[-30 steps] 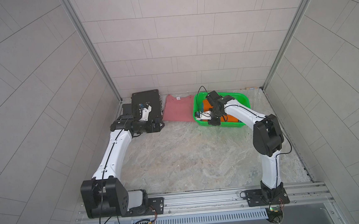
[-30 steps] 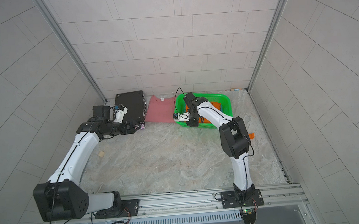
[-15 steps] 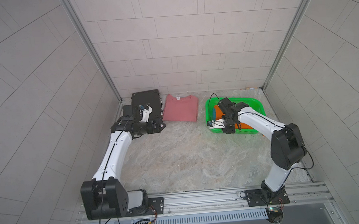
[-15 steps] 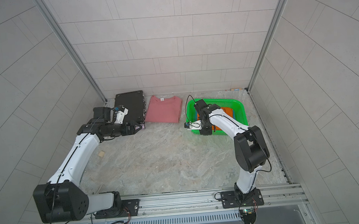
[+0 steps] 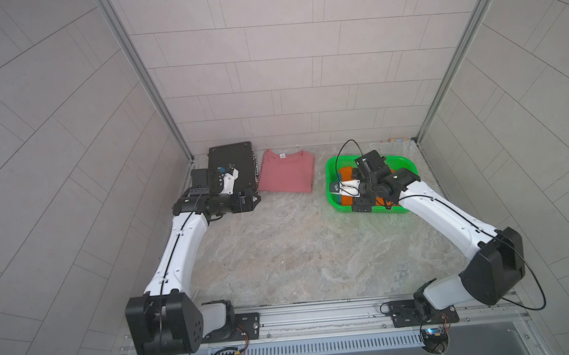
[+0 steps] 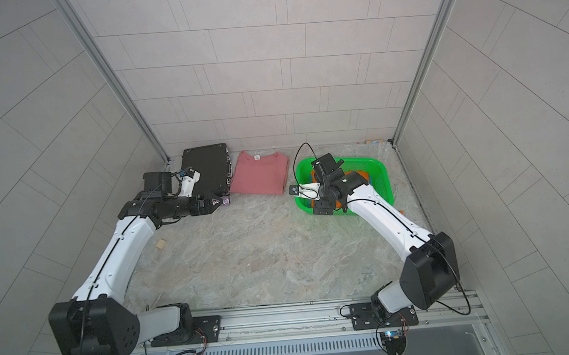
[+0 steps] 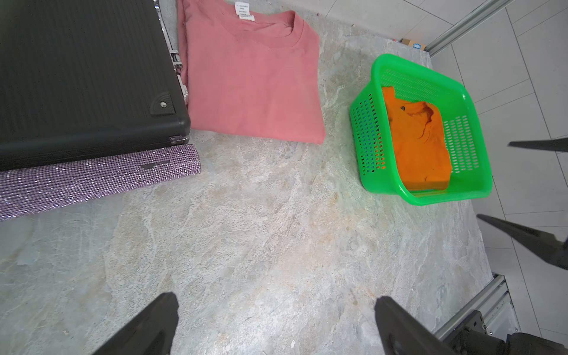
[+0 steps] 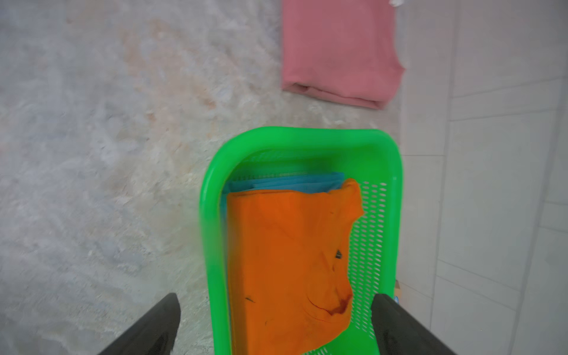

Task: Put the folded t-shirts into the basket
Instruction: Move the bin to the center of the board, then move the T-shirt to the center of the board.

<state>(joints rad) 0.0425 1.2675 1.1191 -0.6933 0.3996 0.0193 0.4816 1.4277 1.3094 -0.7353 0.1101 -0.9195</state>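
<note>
Teal t-shirt (image 8: 285, 183), clearest from right wrist

Bright, even, soft light fills the booth, leaving only faint shadows under the arms (image 5: 185, 247) on the pale marbled stone tabletop (image 5: 281, 254). The bright green perforated plastic basket (image 5: 397, 158) casts a greenish tint on the stone beside it. In both top views the lines of the tiled walls (image 5: 50, 133) (image 6: 529, 116) run straight to the edges. The right wrist view is smeared and soft throughout; the left wrist view is crisp.
</note>
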